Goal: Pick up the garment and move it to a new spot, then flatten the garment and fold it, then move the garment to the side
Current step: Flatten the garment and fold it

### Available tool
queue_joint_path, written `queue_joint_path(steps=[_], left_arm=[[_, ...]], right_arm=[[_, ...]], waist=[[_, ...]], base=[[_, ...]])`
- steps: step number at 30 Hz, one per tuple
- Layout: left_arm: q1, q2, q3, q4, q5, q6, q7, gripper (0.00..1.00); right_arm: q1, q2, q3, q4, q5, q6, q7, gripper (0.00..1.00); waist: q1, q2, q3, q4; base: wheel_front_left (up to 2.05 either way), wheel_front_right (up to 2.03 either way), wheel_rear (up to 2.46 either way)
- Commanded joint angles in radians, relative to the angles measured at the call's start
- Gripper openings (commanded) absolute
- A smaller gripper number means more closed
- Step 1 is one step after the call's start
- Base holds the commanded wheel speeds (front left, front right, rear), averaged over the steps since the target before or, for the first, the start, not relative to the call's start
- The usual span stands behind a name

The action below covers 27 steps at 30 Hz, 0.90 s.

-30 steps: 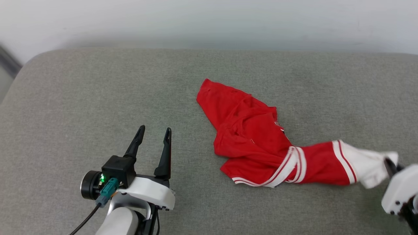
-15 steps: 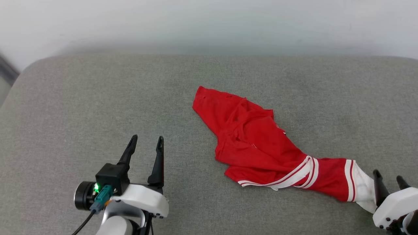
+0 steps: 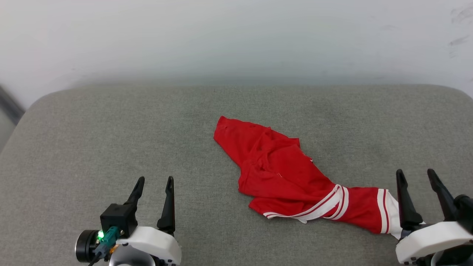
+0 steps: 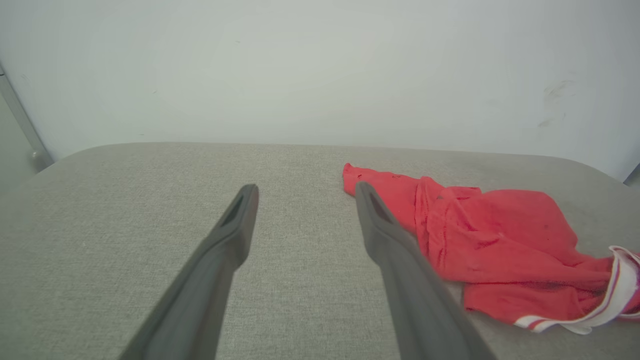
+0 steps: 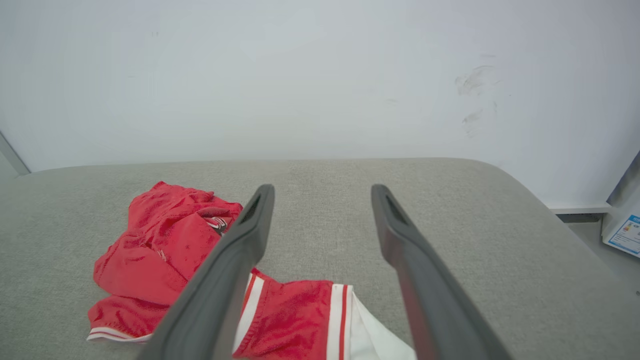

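1. Judging by how things lie, you are between the first and second steps: the garment [image 3: 288, 177] lies loose on the grey table [image 3: 111, 140], right of the middle, and neither claw holds it, so flattening is what comes next.
2. The left claw [image 3: 155, 179] hovers at the lower left of the head view with its two fingers apart, nothing between them, well apart from the cloth's nearest edge.
3. The right claw [image 3: 414, 172] stands at the lower right, fingers likewise apart and empty. The white sleeve [image 3: 392, 218] runs up just beside its inner finger, and I cannot tell whether they touch.
4. The garment is bunched, not spread. A red corner [image 3: 223, 127] points toward the far left, the body is creased and doubled over in the middle, and the striped trim [image 3: 330, 201] twists across the near edge before the sleeve.
5. For the next move you need two grips well apart on the cloth. The right claw's likely hold is the sleeve end beside it; the left claw has to cross the bare table to the far red corner or the near hem.
6. Pinch a single layer if you can; catching a doubled fold would probably keep the twist in when you pull the shirt out flat.
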Motion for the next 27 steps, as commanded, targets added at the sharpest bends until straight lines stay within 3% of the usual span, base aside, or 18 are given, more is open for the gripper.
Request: queue_joint_path(steps=[1,11,22,27], left_arm=[[0.013,0.003,-0.001,0.002,-0.001,0.001,0.000,1.00],[-0.011,0.019,-0.021,0.025,-0.001,0.001,0.061,1.00],[-0.250,-0.034,-0.213,0.135,-0.005,-0.154,0.400,1.00],[-0.339,-0.029,-0.264,0.199,-0.009,-0.208,0.550,1.00]], right_arm=[[0.017,0.003,0.006,-0.009,-0.005,0.000,0.000,1.00],[0.081,0.010,0.106,-0.173,-0.006,0.000,0.023,1.00],[0.023,0.010,0.157,-0.227,0.000,0.000,0.039,1.00],[-0.011,0.010,0.179,-0.217,0.012,0.000,0.022,1.00]], waist=[[0.0000,0.0000,-0.006,-0.002],[0.0000,0.0000,-0.013,-0.035],[0.0000,0.0000,0.079,-0.117],[0.0000,0.0000,0.148,-0.151]], base=[[0.00,0.00,0.00],[0.00,0.00,0.00],[0.00,0.00,0.00],[0.00,0.00,0.00]])
